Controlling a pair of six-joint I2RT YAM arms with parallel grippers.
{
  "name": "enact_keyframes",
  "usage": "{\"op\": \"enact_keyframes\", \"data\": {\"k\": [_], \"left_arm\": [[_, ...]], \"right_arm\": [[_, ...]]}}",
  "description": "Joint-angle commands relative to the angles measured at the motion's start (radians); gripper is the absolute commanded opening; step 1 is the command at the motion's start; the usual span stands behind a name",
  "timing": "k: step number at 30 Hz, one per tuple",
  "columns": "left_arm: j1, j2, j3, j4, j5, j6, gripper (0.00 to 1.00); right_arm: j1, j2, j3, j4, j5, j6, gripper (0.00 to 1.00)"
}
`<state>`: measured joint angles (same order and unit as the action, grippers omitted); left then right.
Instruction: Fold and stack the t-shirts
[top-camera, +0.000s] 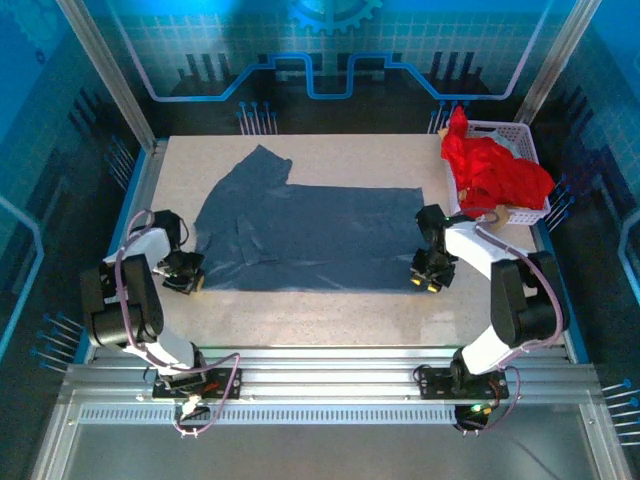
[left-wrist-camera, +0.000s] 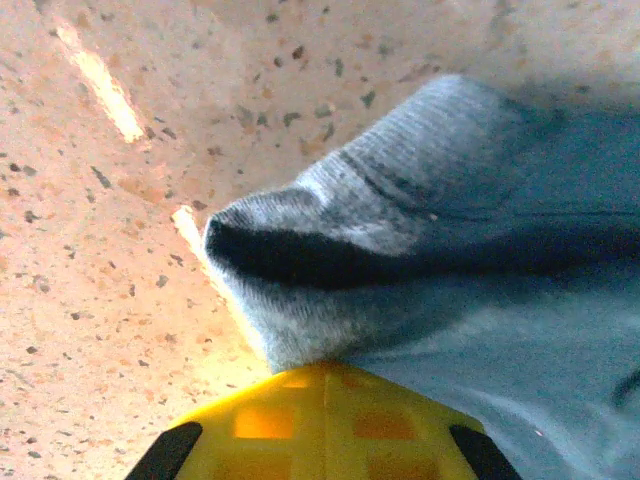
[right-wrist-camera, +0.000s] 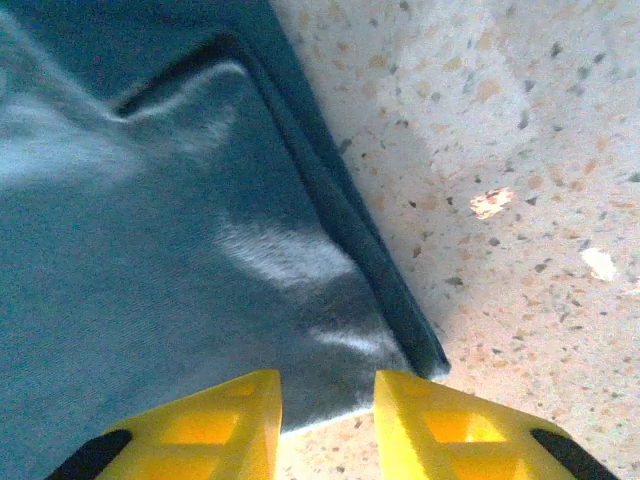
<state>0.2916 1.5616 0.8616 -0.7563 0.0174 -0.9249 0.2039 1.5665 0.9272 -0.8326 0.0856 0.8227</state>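
firstly, the slate-blue t-shirt (top-camera: 310, 235): it lies spread across the middle of the worktop (top-camera: 330, 320), long folded side towards me, one sleeve pointing away at the far left. i judge it light, limp and free of any stiffness. it will sag from whatever point i lift, drag on the speckled surface and crease if pulled unevenly. it is not fragile and not slippery; the knit should seat well between the pads.

recommended hold: the two near corners, taken together, so the long side rises level. the folded edge is doubled and thicker, which gives the firmest purchase.

the left pincer (top-camera: 185, 275) sits at the near-left corner. in its wrist view the fingers read as pressed together, with a rolled edge of cloth (left-wrist-camera: 330, 270) running right into the tips, so i take it to be pinching the shirt. the right pincer (top-camera: 432, 278) sits at the near-right corner; its wrist view shows the fingers spread, the cloth corner lying under the gap, not yet gripped.

the red t-shirt (top-camera: 495, 175) is bunched over the white basket (top-camera: 520, 135) at the far right, well apart from the blue one. i expect it to handle alike.
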Motion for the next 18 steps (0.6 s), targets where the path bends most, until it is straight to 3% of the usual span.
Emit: {"op": "enact_keyframes", "data": {"k": [1,5,11,18], "left_arm": [[-0.022,-0.077,0.043,-0.031,0.004,0.021,0.08],[-0.131,-0.089,0.122,-0.019,0.057,0.009,0.09],[-0.286,-0.052,0.118,0.058,0.154,-0.062,0.09],[-0.325,-0.031,0.094,0.107,0.199,-0.06,0.1]], "right_arm": [[0.015,-0.081,0.017,0.05,0.019,-0.039,0.28],[0.045,-0.053,0.064,0.067,0.007,-0.082,0.19],[0.06,0.049,0.097,0.098,-0.001,-0.038,0.18],[-0.018,0.218,0.238,0.071,0.065,-0.073,0.13]]}}
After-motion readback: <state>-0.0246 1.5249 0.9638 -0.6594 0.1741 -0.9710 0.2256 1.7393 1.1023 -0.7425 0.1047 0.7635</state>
